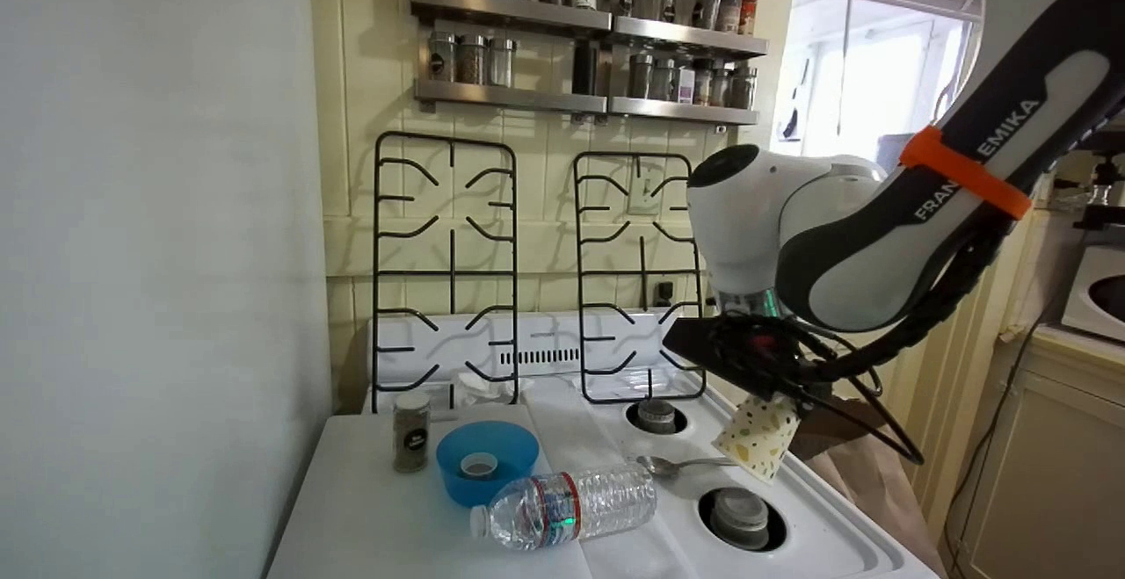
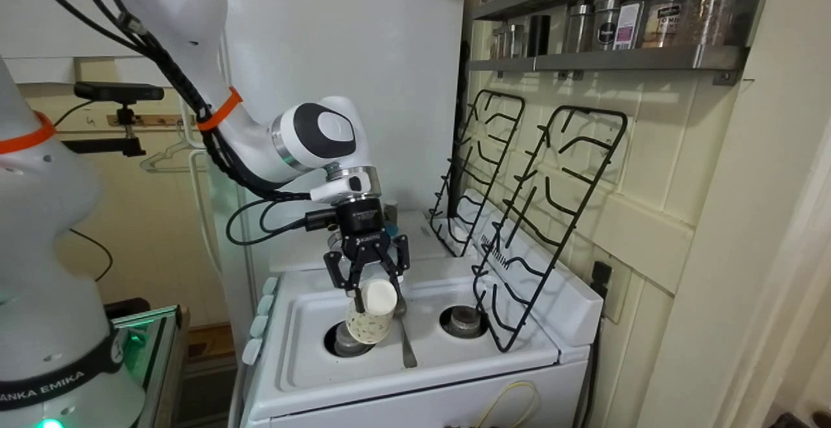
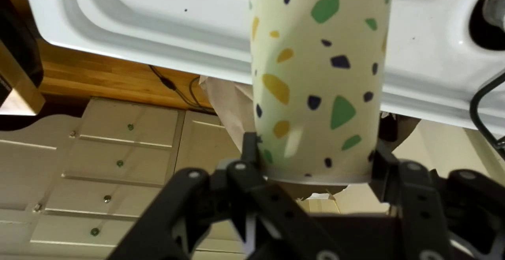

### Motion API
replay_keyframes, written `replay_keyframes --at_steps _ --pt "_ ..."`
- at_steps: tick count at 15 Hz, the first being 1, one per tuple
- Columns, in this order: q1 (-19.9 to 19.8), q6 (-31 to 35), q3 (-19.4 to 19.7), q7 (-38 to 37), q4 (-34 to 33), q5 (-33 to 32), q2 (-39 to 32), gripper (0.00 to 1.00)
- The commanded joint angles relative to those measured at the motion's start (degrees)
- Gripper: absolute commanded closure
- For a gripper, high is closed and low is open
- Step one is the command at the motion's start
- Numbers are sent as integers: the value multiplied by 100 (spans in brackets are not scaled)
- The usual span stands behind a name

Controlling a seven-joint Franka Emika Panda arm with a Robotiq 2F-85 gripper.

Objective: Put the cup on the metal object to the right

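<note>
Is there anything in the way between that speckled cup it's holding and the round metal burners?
Nothing visible stands between the cup and the front burner. Toward the back burner, a spoon lies between the two burners, probably low enough to pass over; a wire grate leans close behind that one.

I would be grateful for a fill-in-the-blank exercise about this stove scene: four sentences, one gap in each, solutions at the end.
The speckled cup is gripped ____ the fingers of the gripper.
The clear plastic bottle lies on its ____.
The colour of the round bowl is ____.
Each exterior view shows ____ black wire grates.

Missing words: between; side; blue; two.
</note>
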State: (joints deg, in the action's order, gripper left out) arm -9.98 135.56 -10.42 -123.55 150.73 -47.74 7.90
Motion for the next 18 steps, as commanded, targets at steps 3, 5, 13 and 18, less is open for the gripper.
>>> replay_keyframes --at_steps 3,5,13,18 --pt "600 -713 274 -202 -189 -113 -266 60" --pt "745 -872 321 -87 -227 -53 -314 60" --pt "1285 -923 244 -165 -238 -143 -739 60" --pt "1409 -819 272 -269 -281 -134 -737 0"
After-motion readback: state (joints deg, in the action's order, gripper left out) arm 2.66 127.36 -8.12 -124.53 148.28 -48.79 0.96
